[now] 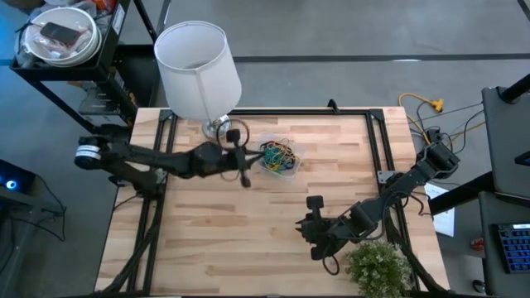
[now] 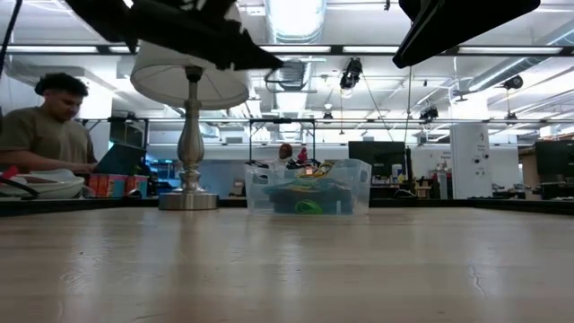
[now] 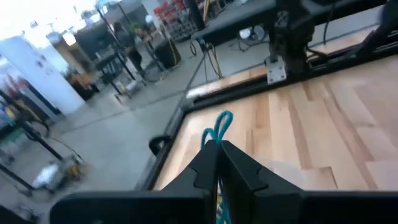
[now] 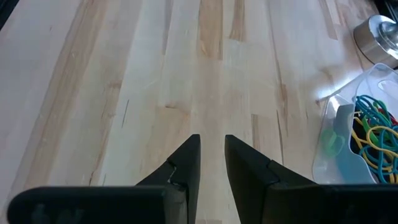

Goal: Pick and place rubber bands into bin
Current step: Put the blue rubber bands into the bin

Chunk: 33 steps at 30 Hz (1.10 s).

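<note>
Blue rubber band (image 3: 217, 127) loops up from between the closed fingertips of the left hand (image 3: 217, 152), pinched there and dangling clear of the tabletop (image 1: 248, 240). In the high view that hand (image 1: 242, 170) sits just beside the bin (image 1: 281, 157), on the lamp side, near the lamp (image 1: 199, 70). The bin already holds a tangle of rubber bands (image 4: 373, 134) in blue, green and yellow (no loose ones show on the wood in these views). So the step in hand looks like the carry: one band gripped, not yet over the tub. Next, I judge, the left hand must shift sideways until it is above the bin's open top, then part its fingers; a floppy loop may cling to a finger, so a clean release matters. The right hand (image 4: 211, 155) waits over bare wood near the plant (image 1: 377, 265), its fingers a narrow gap apart and holding nothing
</note>
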Tool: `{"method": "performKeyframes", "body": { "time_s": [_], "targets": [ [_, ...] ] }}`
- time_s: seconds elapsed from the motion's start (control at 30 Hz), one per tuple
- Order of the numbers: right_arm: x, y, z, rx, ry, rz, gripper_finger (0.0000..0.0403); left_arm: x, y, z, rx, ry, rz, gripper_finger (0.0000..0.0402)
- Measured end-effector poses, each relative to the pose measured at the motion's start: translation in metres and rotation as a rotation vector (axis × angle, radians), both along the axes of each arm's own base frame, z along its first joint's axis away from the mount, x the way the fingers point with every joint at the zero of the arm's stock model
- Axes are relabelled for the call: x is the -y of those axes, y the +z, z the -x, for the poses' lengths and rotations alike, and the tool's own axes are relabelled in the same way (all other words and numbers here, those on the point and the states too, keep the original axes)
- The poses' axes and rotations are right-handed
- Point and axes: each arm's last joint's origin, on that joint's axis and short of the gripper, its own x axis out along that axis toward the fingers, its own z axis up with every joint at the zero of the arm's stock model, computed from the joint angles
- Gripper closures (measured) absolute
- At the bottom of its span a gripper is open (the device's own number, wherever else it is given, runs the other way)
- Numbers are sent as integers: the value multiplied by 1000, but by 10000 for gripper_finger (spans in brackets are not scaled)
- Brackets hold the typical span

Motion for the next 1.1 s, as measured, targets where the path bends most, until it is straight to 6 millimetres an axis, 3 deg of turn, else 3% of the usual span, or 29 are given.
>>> {"method": "performKeyframes", "body": {
  "time_s": [0.2, 0.4, 0.73, 1.0, 1.1],
  "targets": [
    [0, 0, 0, -2, 0, 1, 335, -36, -14, -19, -34, 0, 89, 401],
    [0, -1, 1, -7, 0, 5, 335, -55, -29, -45, -77, 31, 123, 401],
    [1, -2, 1, -12, 0, 8, 335, -63, -41, -76, -97, 43, 160, 401],
    [1, -2, 1, -12, 0, 8, 335, -63, -36, -73, -72, 52, 193, 401],
    [1, -2, 1, -12, 0, 8, 335, -66, -34, -71, -44, 134, 247, 401]
  ]
}}
